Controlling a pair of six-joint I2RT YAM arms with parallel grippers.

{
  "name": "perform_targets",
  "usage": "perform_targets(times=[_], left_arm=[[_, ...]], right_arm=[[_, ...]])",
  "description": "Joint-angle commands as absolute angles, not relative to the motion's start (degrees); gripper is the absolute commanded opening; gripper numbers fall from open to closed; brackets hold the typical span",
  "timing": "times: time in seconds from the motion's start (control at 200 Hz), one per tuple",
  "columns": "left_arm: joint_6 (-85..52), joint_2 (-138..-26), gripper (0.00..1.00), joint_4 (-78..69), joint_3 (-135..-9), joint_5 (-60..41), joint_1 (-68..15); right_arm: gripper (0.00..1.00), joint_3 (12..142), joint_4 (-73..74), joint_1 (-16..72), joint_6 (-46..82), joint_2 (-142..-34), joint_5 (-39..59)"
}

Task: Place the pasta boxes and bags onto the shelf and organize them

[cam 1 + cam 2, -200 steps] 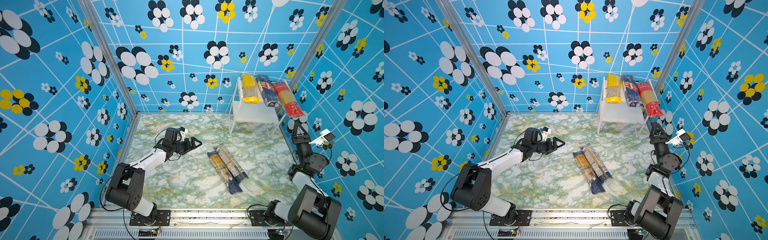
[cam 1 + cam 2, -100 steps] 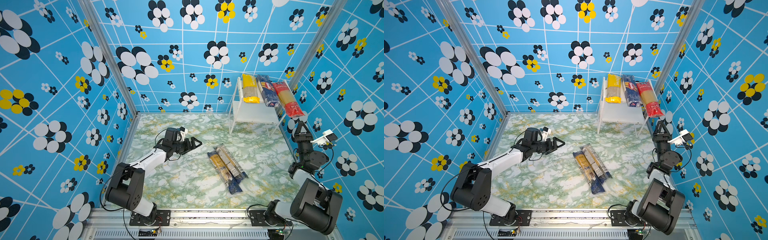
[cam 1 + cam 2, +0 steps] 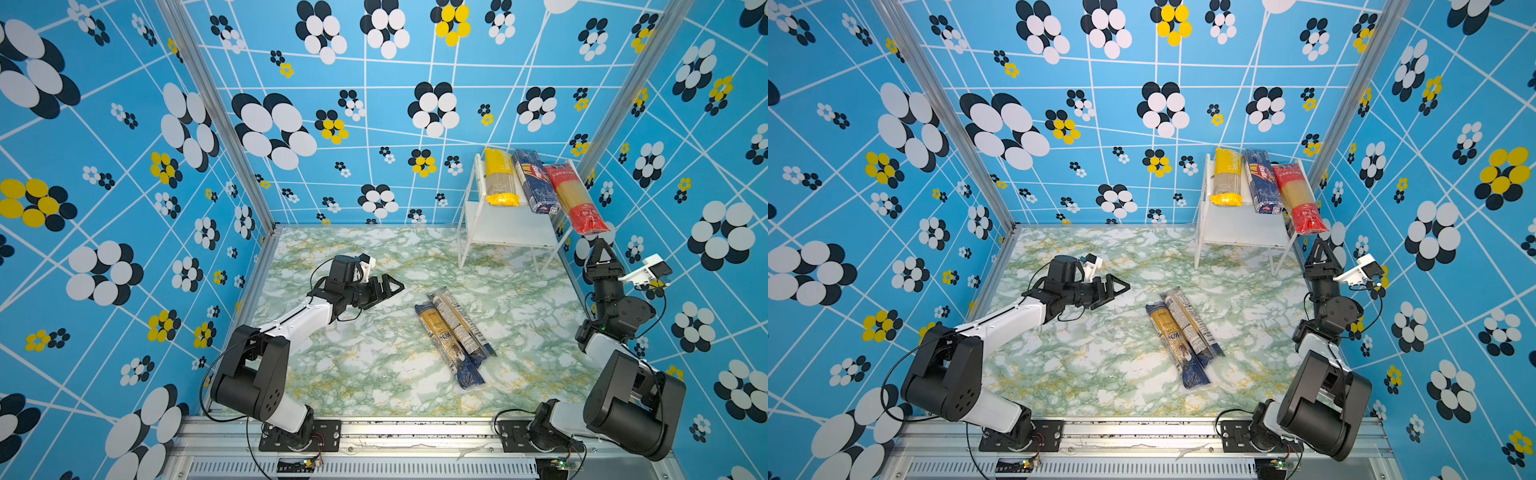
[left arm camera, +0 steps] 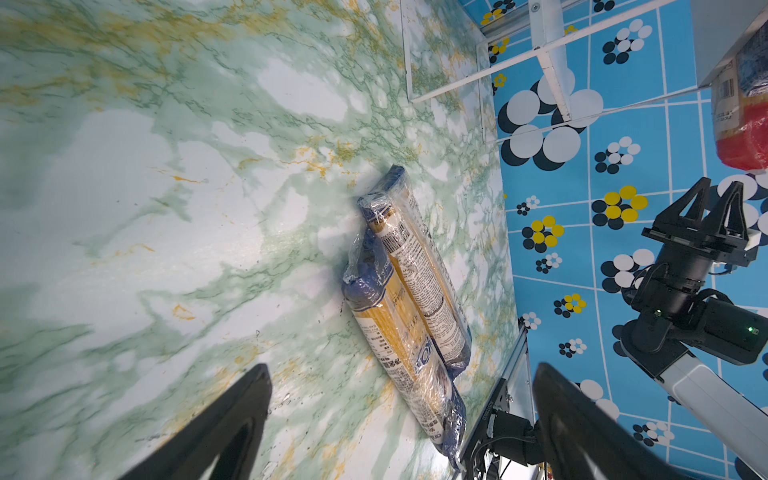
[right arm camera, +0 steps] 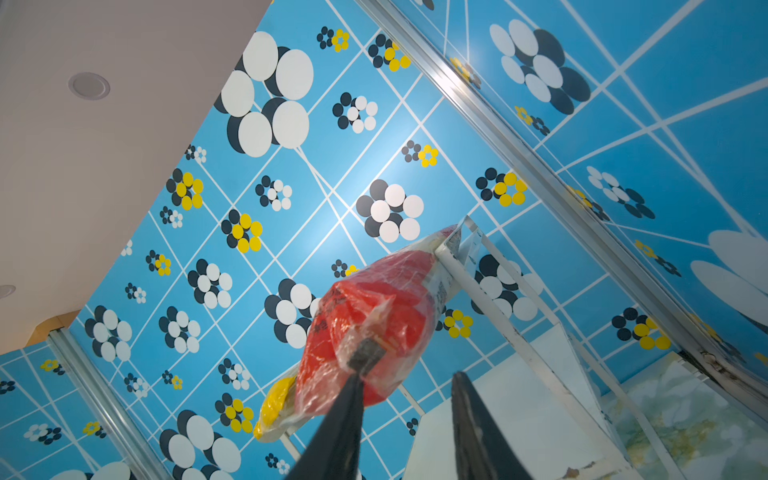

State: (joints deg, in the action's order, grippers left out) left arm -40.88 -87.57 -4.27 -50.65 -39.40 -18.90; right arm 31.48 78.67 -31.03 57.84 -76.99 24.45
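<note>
The shelf (image 3: pixel 509 230) stands at two o'clock on the table (image 3: pixel 374 374). On its upper board a yellow pack (image 3: pixel 500 176), a blue pack (image 3: pixel 534 183) and a red pack (image 3: pixel 575 199) lie side by side, and the red one's near end overhangs the edge. The right gripper (image 3: pixel 601 244) points up just beneath that end, its fingers slightly apart with nothing between them. Whether one fingertip (image 5: pixel 363 353) touches the wrapper cannot be told. Two clear packs (image 3: pixel 453 332) lie touching near the table's centre, toward five o'clock. The left gripper (image 3: pixel 397 286) hovers at their ten o'clock, fingers spread wide and empty. In the right wrist view the red pack hides the blue one.
</note>
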Motion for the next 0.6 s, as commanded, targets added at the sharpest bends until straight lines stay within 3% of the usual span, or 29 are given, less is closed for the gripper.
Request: perform_targets(times=[0.0,0.595], left_arm=[[-40.4,-87.9,0.99,-4.9,-51.6,-39.4,-19.5],[-40.2,-88.3,0.99,-4.8,-52.2,-39.6,-19.6]], right_arm=[[0.38,33.4,80.6,-29.4,55.5,-77.2,23.5],[0.33,36.4,77.7,-24.9,50.5,-79.3,16.0]])
